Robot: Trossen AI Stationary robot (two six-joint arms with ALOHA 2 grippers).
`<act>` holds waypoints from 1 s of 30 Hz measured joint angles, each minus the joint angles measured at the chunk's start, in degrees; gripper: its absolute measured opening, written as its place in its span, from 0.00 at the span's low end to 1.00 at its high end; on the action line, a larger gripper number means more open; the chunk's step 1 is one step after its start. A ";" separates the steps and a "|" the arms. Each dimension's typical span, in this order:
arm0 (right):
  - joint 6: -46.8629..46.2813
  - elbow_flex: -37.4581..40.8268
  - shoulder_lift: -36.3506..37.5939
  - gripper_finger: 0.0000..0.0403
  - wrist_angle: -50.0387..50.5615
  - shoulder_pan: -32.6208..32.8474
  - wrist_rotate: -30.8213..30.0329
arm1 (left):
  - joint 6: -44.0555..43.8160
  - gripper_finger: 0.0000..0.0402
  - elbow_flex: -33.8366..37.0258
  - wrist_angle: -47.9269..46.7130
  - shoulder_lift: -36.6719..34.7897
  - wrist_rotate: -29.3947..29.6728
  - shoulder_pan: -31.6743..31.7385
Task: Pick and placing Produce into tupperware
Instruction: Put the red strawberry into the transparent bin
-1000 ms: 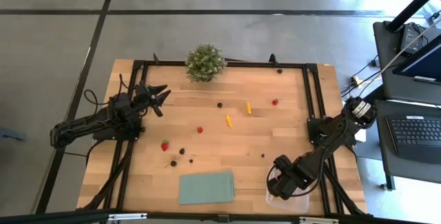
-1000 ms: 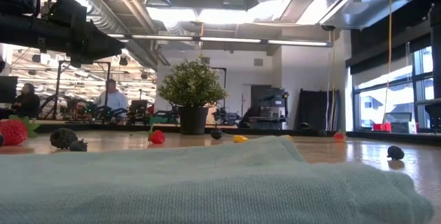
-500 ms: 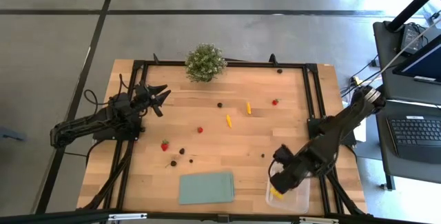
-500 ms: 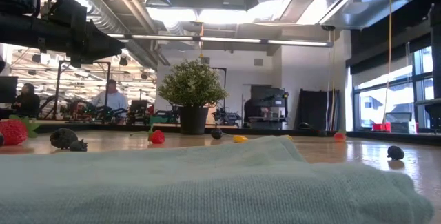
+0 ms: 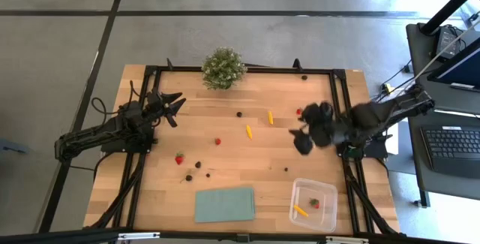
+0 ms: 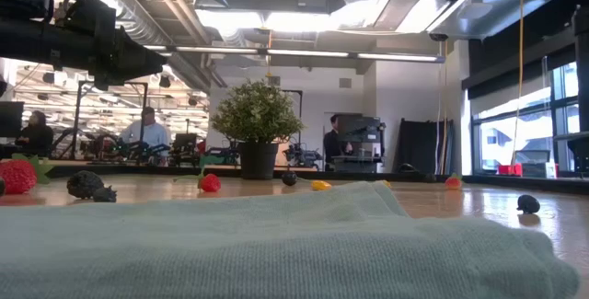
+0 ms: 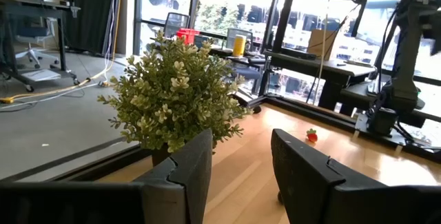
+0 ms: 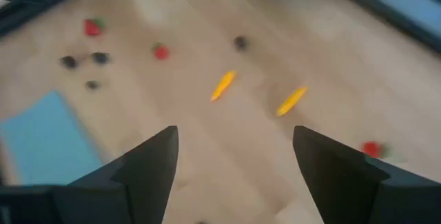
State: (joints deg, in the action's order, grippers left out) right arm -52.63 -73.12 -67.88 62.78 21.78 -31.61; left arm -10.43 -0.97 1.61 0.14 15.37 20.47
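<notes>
From here I see my right gripper (image 5: 307,133) up over the worktop's right side, near its right edge, with its fingers (image 8: 148,165) spread wide and nothing between them. The tupperware (image 5: 313,204) sits at the worktop's front right corner, and inside it lie a yellow-orange piece (image 5: 300,210) and a small red piece (image 5: 315,203). The rest of the produce is loose on the wood: two yellow-orange pieces (image 5: 249,131) near the middle, a strawberry (image 5: 179,158) and a few dark berries (image 5: 198,164) toward the front left, a small red piece (image 5: 217,141) between them, and a strawberry (image 5: 298,112) just beside my right gripper. A pale-green cloth (image 5: 224,203) lies along the front edge. My left gripper (image 5: 172,106) waits near the back left, by the potted plant (image 5: 223,68), its fingers (image 7: 186,176) parted a little and empty.
</notes>
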 joint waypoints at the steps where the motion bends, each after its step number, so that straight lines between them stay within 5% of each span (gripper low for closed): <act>1: 2.51 0.00 0.70 0.71 0.00 -2.64 2.51 | -0.28 0.36 0.01 0.00 0.01 0.01 0.02; 6: 15.67 0.00 3.27 0.71 -0.01 -16.09 13.99 | -3.40 0.36 0.00 0.00 0.02 0.01 0.02; 10: 27.22 0.01 3.69 0.71 0.02 -25.45 18.51 | -4.41 0.36 0.01 0.00 0.00 0.01 0.01; 17: 31.79 0.04 -0.23 0.71 2.69 -38.90 21.26 | -4.57 0.36 0.00 0.00 0.00 0.01 0.01; 24: 30.19 0.22 -8.98 0.71 2.90 -45.92 21.22 | -4.66 0.36 0.02 0.00 0.01 0.01 0.00; 30: 40.48 5.05 -14.75 0.71 1.39 -47.94 21.20 | -4.66 0.36 0.01 0.01 0.01 0.01 0.00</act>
State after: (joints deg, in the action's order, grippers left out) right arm -12.14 -68.07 -82.63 64.17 -26.16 -10.41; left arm -15.09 -0.96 1.61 0.16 15.38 20.48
